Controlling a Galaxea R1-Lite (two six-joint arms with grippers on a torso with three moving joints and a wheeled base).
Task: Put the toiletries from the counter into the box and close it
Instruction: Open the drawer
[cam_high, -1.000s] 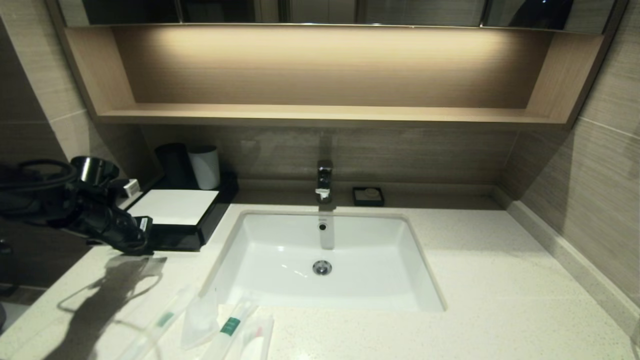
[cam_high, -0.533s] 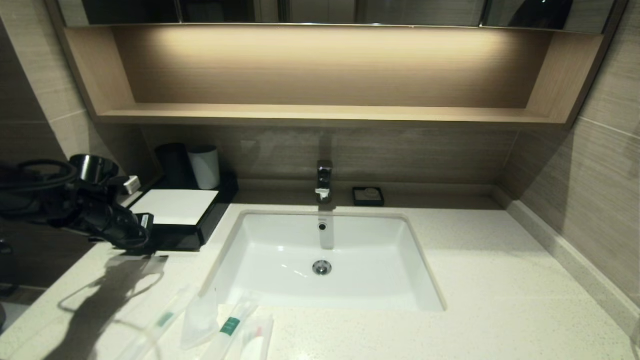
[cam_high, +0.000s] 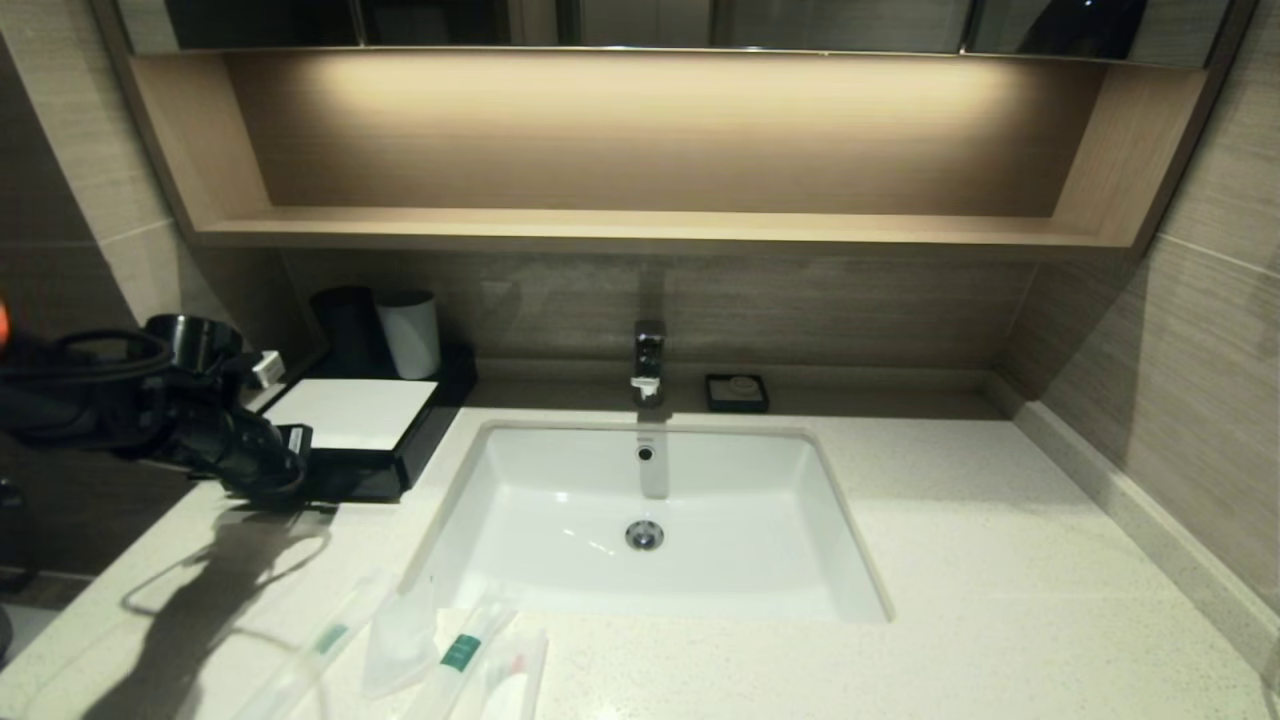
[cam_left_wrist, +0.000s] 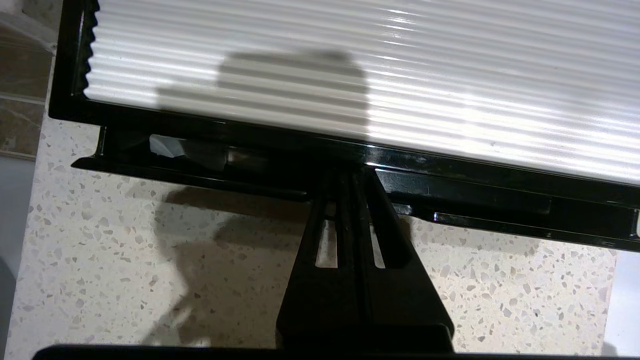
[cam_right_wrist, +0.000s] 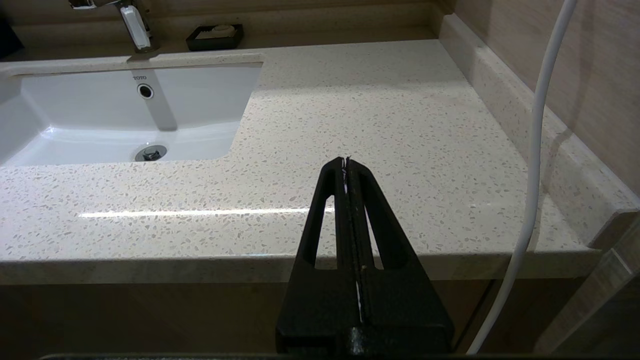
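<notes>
The black box with the white top panel (cam_high: 350, 412) stands on the counter (cam_high: 1000, 560) at the back left. My left gripper (cam_high: 290, 478) is shut, with its tips against the middle of the box's drawer front (cam_left_wrist: 475, 200), below the ribbed white panel (cam_left_wrist: 350, 75); the tips (cam_left_wrist: 350, 180) are lost in the dark there. The toiletries lie at the counter's front left: a slim green-banded packet (cam_high: 330, 638), a flat pouch (cam_high: 400, 640), a second green-banded packet (cam_high: 460, 652) and a pouch with red-green print (cam_high: 515, 675). My right gripper (cam_right_wrist: 346, 160) is shut and empty, parked off the counter's front right edge.
The white sink (cam_high: 560, 480) fills the counter's middle, with the faucet (cam_high: 648, 360) behind it. A black cup (cam_high: 345, 330) and a white cup (cam_high: 410, 335) stand behind the box. A small black soap dish (cam_high: 736, 392) sits by the wall. A white cable (cam_right_wrist: 530, 200) hangs near my right gripper.
My left gripper has shifted slightly right, toward the box's front. The toiletries and the right arm have not moved.
</notes>
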